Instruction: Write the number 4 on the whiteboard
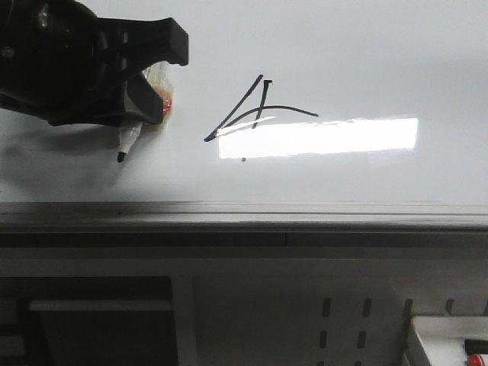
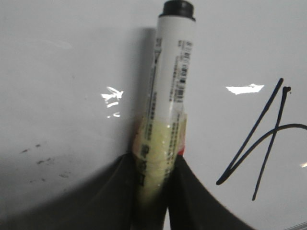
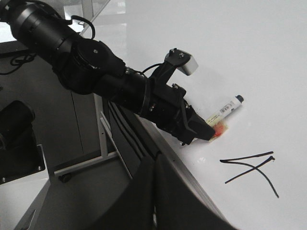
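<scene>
The whiteboard [image 1: 366,61] fills the upper front view, glossy white with a bright light reflection and a grey edge rail. The number 4 [image 1: 258,110] is drawn on it in thin black strokes; it also shows in the left wrist view [image 2: 268,139] and the right wrist view [image 3: 252,166]. My left gripper [image 1: 149,95] is shut on a white marker [image 2: 172,91] with yellowish tape round its barrel, left of the figure, its black tip [image 1: 120,156] near the board. My right gripper [image 3: 154,201] is shut and empty, off the board's edge.
The left arm [image 3: 86,67] reaches over the board's grey edge rail [image 1: 244,217]. Faint grey smudges [image 2: 41,155] mark the board near the marker. Below the rail stands a white table frame [image 1: 183,320]. A white tray [image 1: 450,339] sits at the lower right.
</scene>
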Controlling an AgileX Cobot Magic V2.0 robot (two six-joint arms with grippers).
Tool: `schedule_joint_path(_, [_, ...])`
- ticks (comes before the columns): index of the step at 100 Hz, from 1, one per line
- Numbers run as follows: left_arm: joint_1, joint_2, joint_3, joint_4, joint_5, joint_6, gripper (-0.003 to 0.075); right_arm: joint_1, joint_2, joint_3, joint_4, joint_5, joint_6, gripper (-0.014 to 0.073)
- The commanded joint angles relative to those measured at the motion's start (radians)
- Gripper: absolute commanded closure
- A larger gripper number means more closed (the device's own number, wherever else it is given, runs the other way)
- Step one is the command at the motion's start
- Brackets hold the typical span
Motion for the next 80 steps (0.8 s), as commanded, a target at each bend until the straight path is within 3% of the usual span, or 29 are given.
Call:
schedule_joint_path(1, [0.008,0.002,-0.019,-0.028,-0.124,-0.012,0.0738,-0.007,0.0,-0.021,-0.01,-0.075,0.003,0.0653])
schedule_joint_path(35, [0.008,0.002,-0.019,-0.03,-0.124,-0.012,0.0727,-0.007,0.0,-0.02,-0.01,-0.075,0.003,0.0653])
schedule_joint_path(61, [0.008,0.003,-0.019,-0.047,-0.13,-0.012,0.0534,-0.007,0.0,-0.02,-0.01,-0.075,0.003,0.0653])
schedule_joint_path(80, [0.008,0.003,-0.019,-0.049,-0.13,-0.012,0.0465,-0.007,0.0,-0.02,-0.01,-0.077,0.003,0.0653])
